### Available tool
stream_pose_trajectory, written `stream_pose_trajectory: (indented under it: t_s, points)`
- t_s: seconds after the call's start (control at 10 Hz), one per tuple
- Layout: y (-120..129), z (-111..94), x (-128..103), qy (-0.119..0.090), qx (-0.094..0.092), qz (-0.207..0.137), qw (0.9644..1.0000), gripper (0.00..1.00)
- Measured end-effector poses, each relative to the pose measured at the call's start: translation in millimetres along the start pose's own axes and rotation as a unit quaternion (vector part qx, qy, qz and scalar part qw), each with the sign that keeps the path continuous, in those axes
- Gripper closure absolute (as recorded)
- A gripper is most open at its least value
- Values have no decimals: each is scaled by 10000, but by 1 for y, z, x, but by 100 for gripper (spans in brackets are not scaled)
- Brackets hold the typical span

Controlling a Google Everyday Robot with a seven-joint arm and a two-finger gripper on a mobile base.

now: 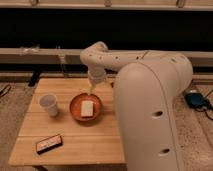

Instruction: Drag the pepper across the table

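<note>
Only the left tip of the small dark red pepper is visible; the bulky white robot arm (pixel 150 105) covers the right side of the light wooden plank table (pixel 75 145), where the rest of it lies. The gripper (pixel 91 89), spread wide and empty, hangs at centre frame over the far rim of the round orange plate (pixel 72 109). Judged step: the approach. The next move calls for bringing the gripper to the pepper and lowering it against the pepper before any drag.

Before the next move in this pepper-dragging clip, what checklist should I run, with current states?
1. View of the small dark red pepper: not ok, mostly hidden behind the white robot arm.
2. Pincer near the pepper: cannot tell; it hangs over the far rim of the orange round plate.
3. Pincer open, nothing seen in it: ok.
4. Path across the light wooden table: cannot tell; white cup and flat black device stand on it.
</note>
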Motion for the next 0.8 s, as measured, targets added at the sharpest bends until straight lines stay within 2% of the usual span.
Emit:
stream_pose_trajectory:
  t_s: [0.3, 0.5, 0.7, 0.8]
  points:
    - [64, 15, 23, 110, -70, -84, 9999, 20]
    - [104, 29, 31, 187, -28, -90, 9998, 20]
    - [140, 53, 27, 104, 129, -84, 9998, 20]
    - [146, 63, 24, 14, 231, -92, 9997, 20]
